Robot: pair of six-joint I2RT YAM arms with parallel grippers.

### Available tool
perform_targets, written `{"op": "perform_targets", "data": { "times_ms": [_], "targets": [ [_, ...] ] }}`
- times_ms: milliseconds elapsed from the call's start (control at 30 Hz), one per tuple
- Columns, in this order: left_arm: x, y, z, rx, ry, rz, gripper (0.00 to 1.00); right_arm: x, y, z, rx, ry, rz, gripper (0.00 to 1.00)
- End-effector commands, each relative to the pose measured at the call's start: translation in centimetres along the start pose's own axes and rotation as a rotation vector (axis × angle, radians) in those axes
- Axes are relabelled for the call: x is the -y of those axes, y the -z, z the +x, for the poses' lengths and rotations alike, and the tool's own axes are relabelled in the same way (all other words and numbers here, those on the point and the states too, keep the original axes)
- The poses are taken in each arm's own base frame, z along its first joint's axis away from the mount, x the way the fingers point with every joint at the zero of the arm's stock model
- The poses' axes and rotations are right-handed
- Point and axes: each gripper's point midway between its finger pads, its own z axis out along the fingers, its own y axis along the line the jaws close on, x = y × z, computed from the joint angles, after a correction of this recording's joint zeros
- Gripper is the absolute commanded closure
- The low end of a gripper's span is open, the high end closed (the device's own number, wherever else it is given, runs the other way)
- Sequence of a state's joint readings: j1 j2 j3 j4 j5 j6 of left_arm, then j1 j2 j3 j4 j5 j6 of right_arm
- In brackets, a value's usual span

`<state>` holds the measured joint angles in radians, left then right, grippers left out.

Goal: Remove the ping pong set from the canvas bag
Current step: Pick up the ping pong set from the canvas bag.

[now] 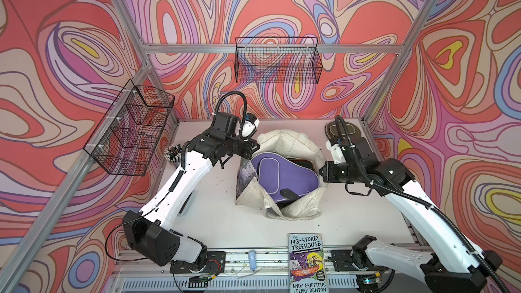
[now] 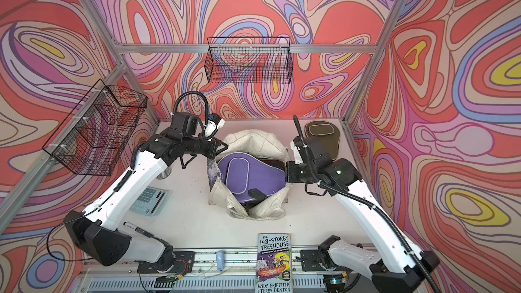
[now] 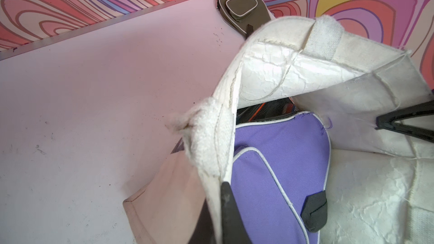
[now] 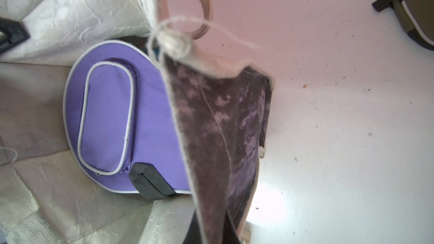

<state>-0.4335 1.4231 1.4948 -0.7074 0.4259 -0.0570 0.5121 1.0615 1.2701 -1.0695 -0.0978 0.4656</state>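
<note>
Paperback book [image 1: 307, 263] sits right at the bottom centre in both top views, at the near edge of the table [image 1: 211, 209]. Mid-frame is the canvas bag [image 1: 284, 139], mouth pulled wide, with the purple paddle case [image 1: 284, 174] lying inside it. Left tool [image 1: 246, 155] is clenched on the bag's rim at frame left, and the right tool [image 1: 320, 174] is pinching the rim at frame right. An olive case [image 1: 338, 131] is out on the table, just up and right of the bag.

Paddle cases, two: purple case [image 1: 282, 170], olive case [image 1: 339, 131]. Canvas bag [image 1: 284, 139], one. Wire baskets [image 1: 277, 60], two. Book [image 1: 307, 263], one. Calculator [image 2: 148, 201], one. Loose marker, one.
</note>
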Motion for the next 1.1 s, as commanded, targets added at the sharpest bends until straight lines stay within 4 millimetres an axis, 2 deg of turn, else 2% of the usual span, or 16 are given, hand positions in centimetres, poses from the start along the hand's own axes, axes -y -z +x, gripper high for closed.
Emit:
{"op": "perform_targets", "data": {
  "times_ms": [0,67,233,300,400,567,633,700,767,867,1067],
  "targets": [
    [2.2,2.8,-4.9,0.206,-0.084,0.053,1.00,-0.7,0.2,-1.1,0.085,-0.007,-0.047,0.78],
    [2.2,2.6,-5.0,0.200,-0.089,0.056,1.00,-1.2,0.7,-1.5,0.098,0.040,-0.060,0.53],
    [3.1,3.5,-6.3,0.247,-0.112,0.078,1.00,-4.1,4.0,-5.0,0.191,0.252,-0.130,0.02],
    [3.7,4.1,-6.9,0.274,-0.121,0.096,1.00,-5.8,4.1,-5.8,0.191,0.336,-0.193,0.02],
    [4.1,4.8,-7.5,0.301,-0.135,0.108,1.00,-8.3,3.1,-6.3,0.169,0.428,-0.304,0.02],
    [4.6,5.1,-7.5,0.304,-0.147,0.128,1.00,-12.2,0.9,-5.4,0.113,0.582,-0.465,0.02],
    [4.6,5.1,-7.5,0.309,-0.153,0.123,1.00,-13.1,-0.3,-5.0,0.091,0.611,-0.515,0.02],
    [4.6,5.2,-7.4,0.312,-0.163,0.120,1.00,-13.1,-2.5,-4.4,0.049,0.616,-0.533,0.02],
    [4.8,5.3,-7.5,0.322,-0.176,0.128,1.00,-12.3,-5.4,-3.8,0.010,0.616,-0.505,0.04],
    [5.1,5.2,-7.8,0.332,-0.187,0.150,1.00,-11.6,-8.6,-3.3,-0.024,0.608,-0.487,0.11],
    [5.2,4.6,-7.7,0.322,-0.199,0.173,1.00,-11.2,-11.0,-3.3,-0.026,0.609,-0.483,0.21]
  ]
}}
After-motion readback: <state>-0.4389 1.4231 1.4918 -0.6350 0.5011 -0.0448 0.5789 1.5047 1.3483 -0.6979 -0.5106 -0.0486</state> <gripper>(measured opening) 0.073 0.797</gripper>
